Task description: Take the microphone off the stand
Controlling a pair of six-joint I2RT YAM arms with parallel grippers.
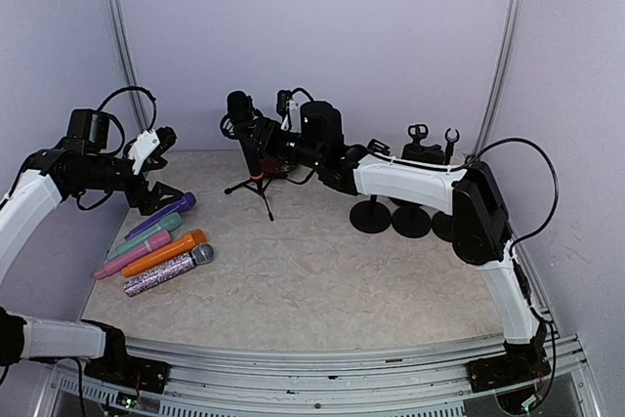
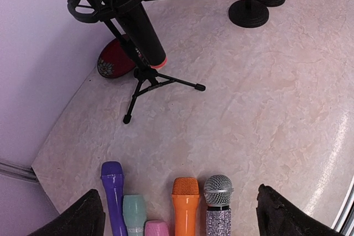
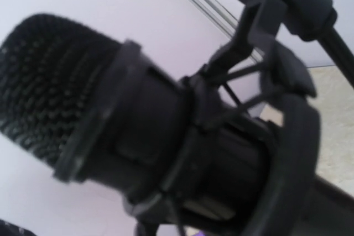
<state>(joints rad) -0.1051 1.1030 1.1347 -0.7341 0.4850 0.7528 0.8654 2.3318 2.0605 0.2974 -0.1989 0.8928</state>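
From above, my right pincer [image 1: 265, 137] sits at the microphone [image 1: 241, 116], upright in its stand [image 1: 260, 186] at upper centre; whether it grips, I cannot tell. Left wrist view: my left pincer [image 2: 177, 214] gapes wide, empty. Right wrist view: the shock mount [image 3: 279, 114] hugs the microphone, so a skewed pull could topple the stand.

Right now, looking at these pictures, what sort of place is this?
Probably a robot test cell in a lab, not a studio: plain white walls close around a table, two robot arms work at it, and spare mics lie in a row near a mic stand.
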